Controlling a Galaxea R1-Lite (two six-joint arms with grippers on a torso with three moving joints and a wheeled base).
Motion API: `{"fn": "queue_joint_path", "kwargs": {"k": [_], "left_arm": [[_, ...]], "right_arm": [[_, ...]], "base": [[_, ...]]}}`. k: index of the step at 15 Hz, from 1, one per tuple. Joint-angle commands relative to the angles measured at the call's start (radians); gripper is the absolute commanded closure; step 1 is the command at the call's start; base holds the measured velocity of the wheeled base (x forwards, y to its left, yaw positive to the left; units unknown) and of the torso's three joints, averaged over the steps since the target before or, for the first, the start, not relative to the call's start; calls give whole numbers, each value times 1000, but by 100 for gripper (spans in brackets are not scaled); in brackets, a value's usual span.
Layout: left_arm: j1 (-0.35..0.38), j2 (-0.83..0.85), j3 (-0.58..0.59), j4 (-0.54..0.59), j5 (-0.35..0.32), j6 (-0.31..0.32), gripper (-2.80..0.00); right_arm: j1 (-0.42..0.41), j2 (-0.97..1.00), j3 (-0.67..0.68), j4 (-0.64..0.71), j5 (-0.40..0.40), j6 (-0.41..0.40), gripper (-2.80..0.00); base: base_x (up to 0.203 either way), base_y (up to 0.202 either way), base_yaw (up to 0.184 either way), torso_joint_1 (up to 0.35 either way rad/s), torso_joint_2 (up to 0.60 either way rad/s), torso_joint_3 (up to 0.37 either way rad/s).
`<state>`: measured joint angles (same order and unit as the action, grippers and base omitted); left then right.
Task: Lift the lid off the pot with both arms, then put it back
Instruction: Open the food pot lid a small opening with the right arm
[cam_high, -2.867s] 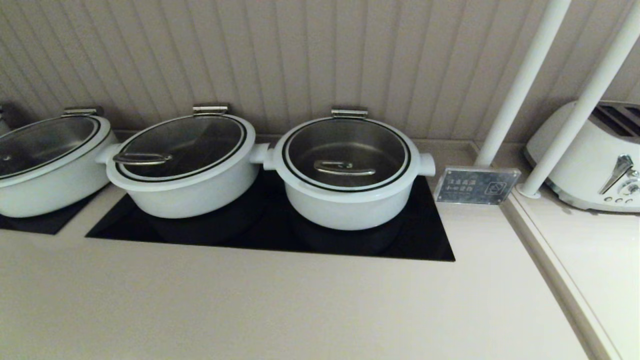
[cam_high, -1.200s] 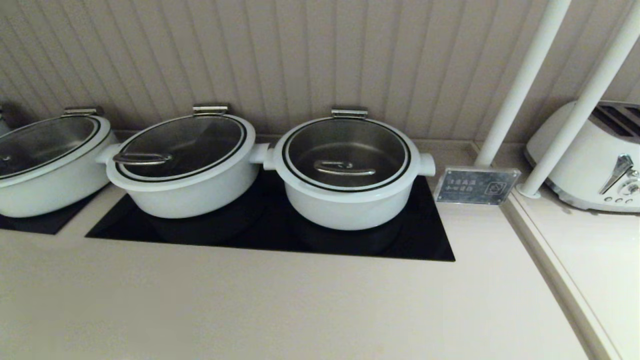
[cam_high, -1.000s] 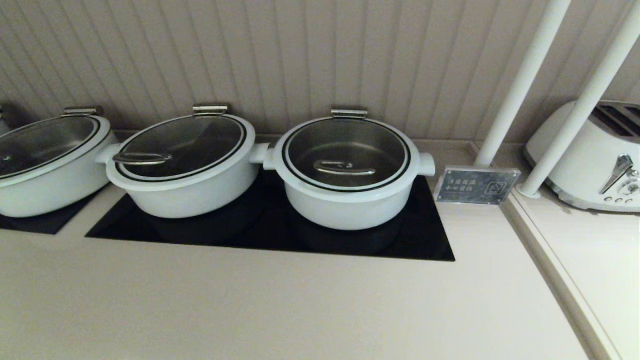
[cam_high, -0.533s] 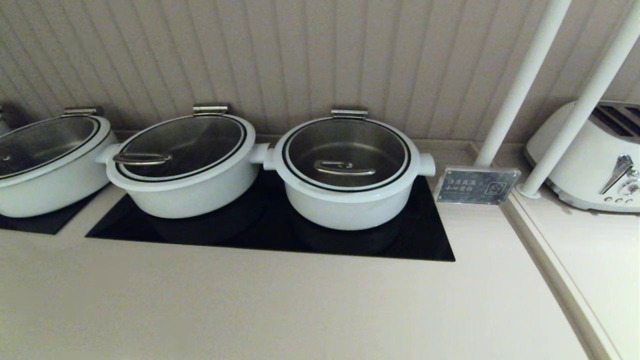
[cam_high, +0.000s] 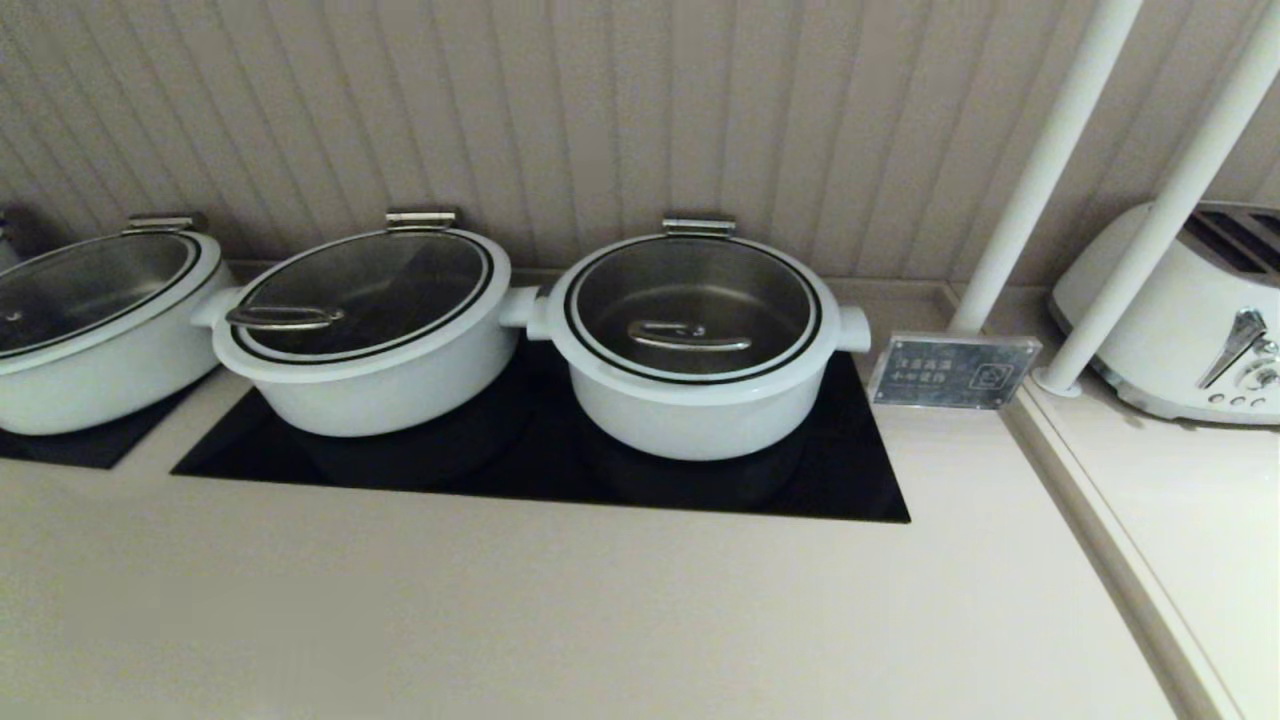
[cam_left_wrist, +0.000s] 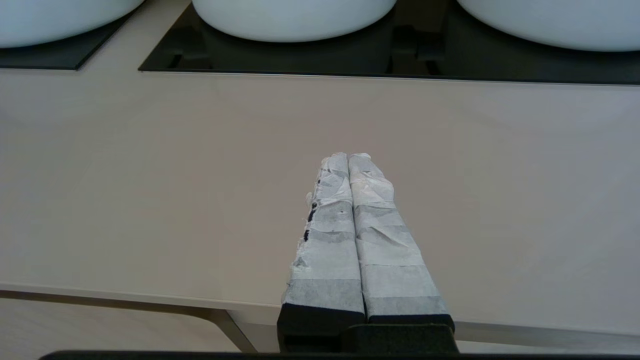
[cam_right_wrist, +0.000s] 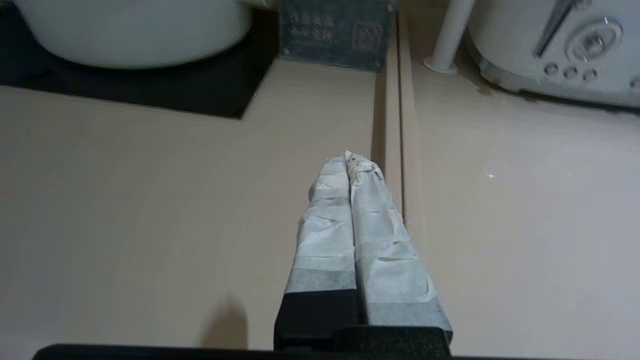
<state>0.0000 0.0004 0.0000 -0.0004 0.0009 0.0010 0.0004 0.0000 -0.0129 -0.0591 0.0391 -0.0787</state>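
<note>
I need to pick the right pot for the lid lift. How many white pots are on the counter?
3. One pot sits nearest the toaster, one pot is in the middle, and one pot is cut off at the robot's left; more may lie beyond.

White pot (cam_high: 690, 410) with steel-grey lid (cam_high: 692, 305) (black-ringed) on a black cooktop (cam_high: 850, 470), beige counter (cam_high: 600, 610).

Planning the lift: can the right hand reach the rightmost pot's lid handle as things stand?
Probably yes: the right hand hangs shut over bare counter, nothing lies between it and the lid handle, though it must open first.
</note>
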Motion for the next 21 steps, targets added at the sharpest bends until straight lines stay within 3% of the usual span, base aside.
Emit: {"fn": "queue_joint_path", "kwargs": {"k": [1, 6, 14, 21], "left_arm": [[0, 0, 0, -1, 1, -1, 0], [0, 0, 0, -1, -1, 0, 0], [0, 0, 0, 0, 0, 0, 0], [0, 0, 0, 0, 1, 0, 0]], "right_arm": [[2, 0, -21, 1, 20, 0, 0], [3, 11, -85, 4, 67, -3, 0], [4, 335, -306, -23, 287, -23, 0], [6, 814, -427, -335, 478, -68, 0]], "base": [[0, 0, 0, 0, 0, 0], [0, 0, 0, 0, 0, 0], [0, 0, 0, 0, 0, 0], [0, 0, 0, 0, 0, 0]]}}
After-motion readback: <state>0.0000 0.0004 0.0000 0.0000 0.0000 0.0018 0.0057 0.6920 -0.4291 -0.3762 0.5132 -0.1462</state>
